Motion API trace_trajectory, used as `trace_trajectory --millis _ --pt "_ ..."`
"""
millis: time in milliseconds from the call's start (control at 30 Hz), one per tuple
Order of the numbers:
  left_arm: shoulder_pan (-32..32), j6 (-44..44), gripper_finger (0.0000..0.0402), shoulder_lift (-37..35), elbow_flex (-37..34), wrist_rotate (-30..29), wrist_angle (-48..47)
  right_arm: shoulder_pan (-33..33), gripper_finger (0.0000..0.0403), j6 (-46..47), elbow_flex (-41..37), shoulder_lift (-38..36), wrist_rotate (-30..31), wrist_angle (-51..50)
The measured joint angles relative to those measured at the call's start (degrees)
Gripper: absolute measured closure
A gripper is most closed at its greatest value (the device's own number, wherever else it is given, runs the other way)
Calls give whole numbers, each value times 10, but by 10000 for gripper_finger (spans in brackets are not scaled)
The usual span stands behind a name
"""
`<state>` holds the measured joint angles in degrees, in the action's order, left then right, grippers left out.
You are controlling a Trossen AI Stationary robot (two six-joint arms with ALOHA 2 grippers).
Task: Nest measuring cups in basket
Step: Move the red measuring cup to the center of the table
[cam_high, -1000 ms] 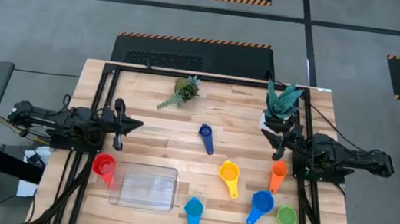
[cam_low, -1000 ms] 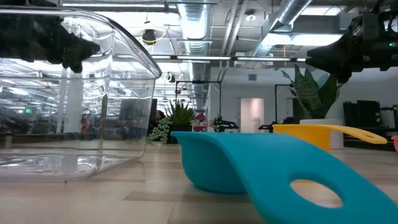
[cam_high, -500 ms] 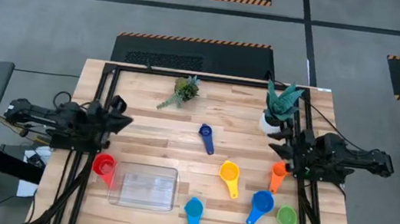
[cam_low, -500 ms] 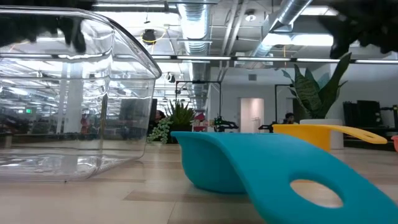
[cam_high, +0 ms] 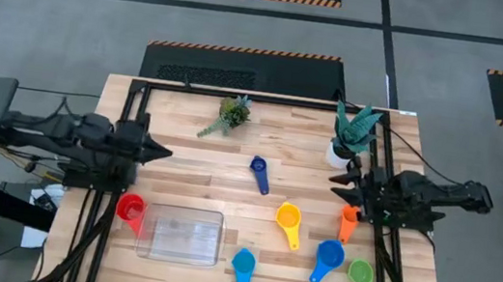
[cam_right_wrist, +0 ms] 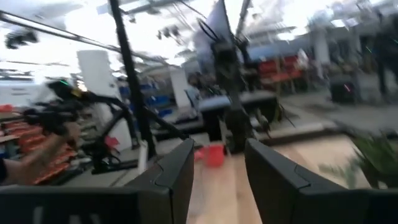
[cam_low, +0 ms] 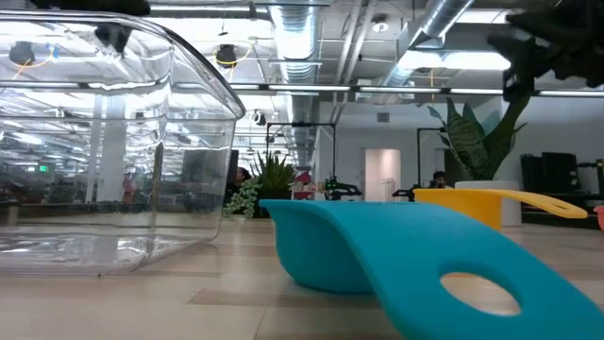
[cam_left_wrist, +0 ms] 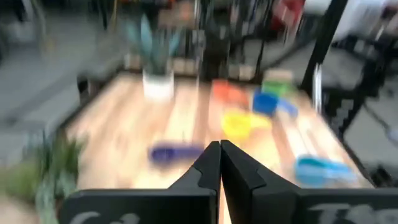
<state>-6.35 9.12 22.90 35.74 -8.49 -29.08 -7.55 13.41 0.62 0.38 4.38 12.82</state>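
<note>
The clear basket (cam_high: 181, 234) sits near the table's near edge, with nothing in it; it fills the left of the low view (cam_low: 123, 142). The cups lie apart on the wood: red (cam_high: 131, 209) beside the basket's left end, light blue (cam_high: 242, 268), dark blue (cam_high: 259, 173), yellow (cam_high: 288, 222), orange (cam_high: 349, 220), blue (cam_high: 327, 258), green (cam_high: 361, 277). My left gripper (cam_high: 164, 154) hovers at the left edge, shut (cam_left_wrist: 219, 152), pointing toward the table's right. My right gripper (cam_high: 335, 183) hovers above the orange cup's far side, open (cam_right_wrist: 217, 162), pointing left.
A small green sprig plant (cam_high: 228, 114) lies near the far edge, and a potted plant in a white pot (cam_high: 352, 135) stands at the far right, just behind my right gripper. Bare wood (cam_high: 207, 179) lies between the dark blue cup and the basket.
Both arms have lifted: in the low view their dark grippers have climbed toward the top of the picture. My left gripper has turned about its own axis and now points level toward the table's right. My right gripper has edged slightly toward the table's near edge.
</note>
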Motion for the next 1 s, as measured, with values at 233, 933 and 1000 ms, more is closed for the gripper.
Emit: trace_trajectory --millis 233,933,1000 --pt "-1 137 401 119 114 92 -247 -11 239 39 0 0 63 -68" --pt "-50 490 401 283 82 252 -476 -11 248 47 2 9 66 -106" --pt "-67 525 401 282 69 250 -458 -11 248 47 2 17 66 -108"
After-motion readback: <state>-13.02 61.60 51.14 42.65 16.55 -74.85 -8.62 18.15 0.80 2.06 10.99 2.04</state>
